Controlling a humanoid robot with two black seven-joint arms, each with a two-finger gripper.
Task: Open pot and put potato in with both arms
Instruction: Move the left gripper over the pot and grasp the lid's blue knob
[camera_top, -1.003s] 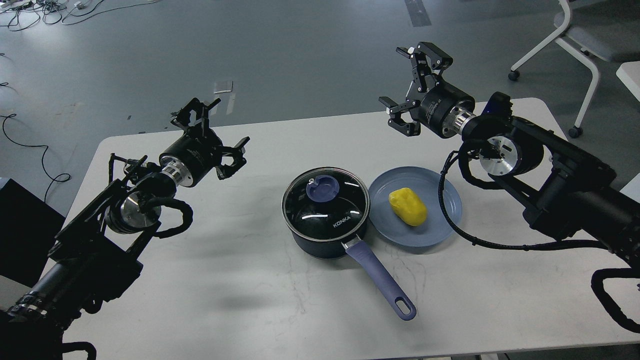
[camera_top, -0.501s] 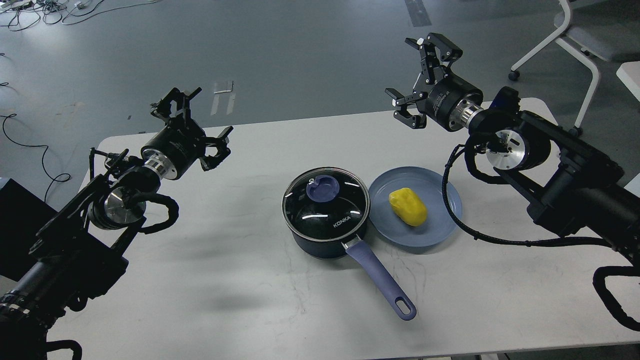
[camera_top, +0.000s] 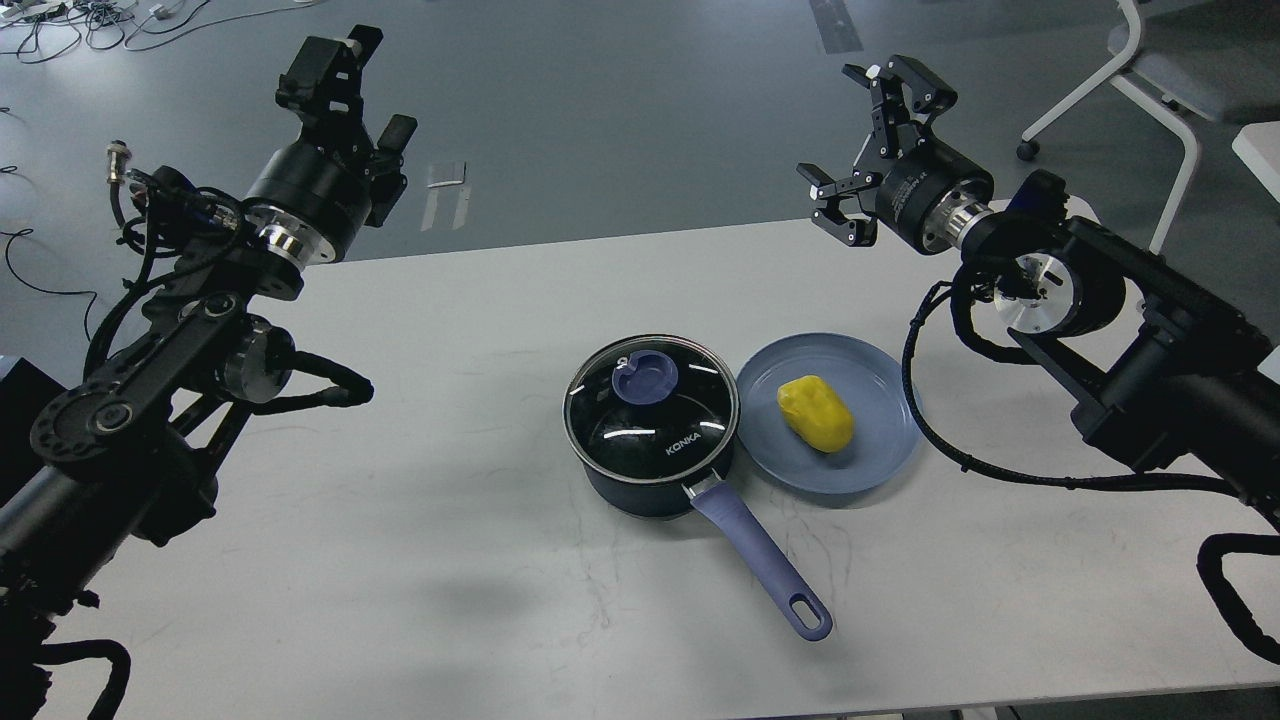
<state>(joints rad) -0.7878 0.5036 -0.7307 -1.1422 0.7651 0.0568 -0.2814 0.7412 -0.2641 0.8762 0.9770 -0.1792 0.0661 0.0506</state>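
The dark pot (camera_top: 640, 494) stands mid-table with its lavender handle (camera_top: 760, 560) pointing toward the front right. The glass "KONKA" lid (camera_top: 655, 425) with a blue knob (camera_top: 645, 378) sits shut on it. The yellow potato (camera_top: 815, 412) lies on a light-blue plate (camera_top: 875, 440) just right of the pot. My left gripper (camera_top: 362, 92) is open and empty, raised high at the far left, well away from the pot. My right gripper (camera_top: 862, 140) is open and empty, raised above the table's back edge, behind the plate.
The white table (camera_top: 450, 560) has bare surface in front and to the left of the pot. A white wheeled chair (camera_top: 1150, 90) stands at the back right. Cables (camera_top: 60, 20) lie on the grey floor at the far left.
My left arm has lifted and swung up and left, away from the pot. My right gripper has drawn slightly back to the right. Pot, lid, potato and plate have not moved.
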